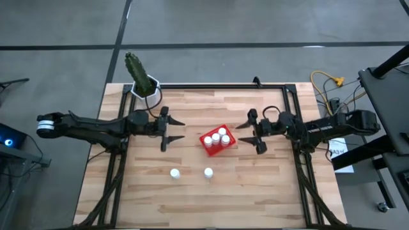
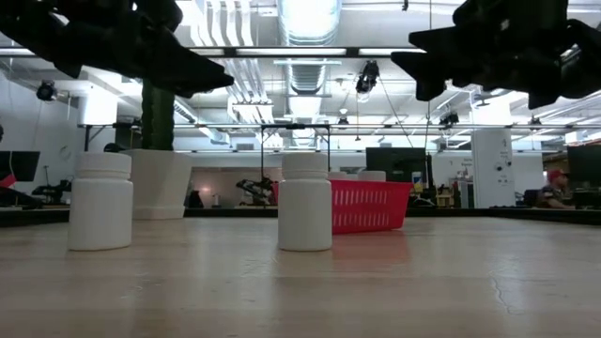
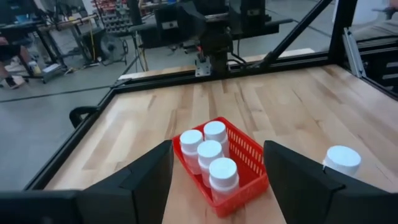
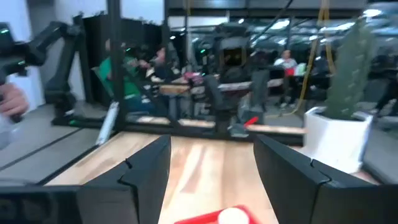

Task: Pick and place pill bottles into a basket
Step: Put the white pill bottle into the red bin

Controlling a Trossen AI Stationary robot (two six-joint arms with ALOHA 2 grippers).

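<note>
Hovering above the table [image 1: 255, 198], my left tool [image 1: 171, 131] and right tool [image 1: 250, 133] flank the red basket [image 1: 208, 146], both with fingers apart and empty. I count four pill bottles [image 1: 220, 137] standing inside the basket; two more bottles [image 1: 175, 173] stand on the wood nearer the front edge.

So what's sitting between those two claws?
The red basket holding four white bottles, seen from above, between the open left claw and the open right claw.
</note>
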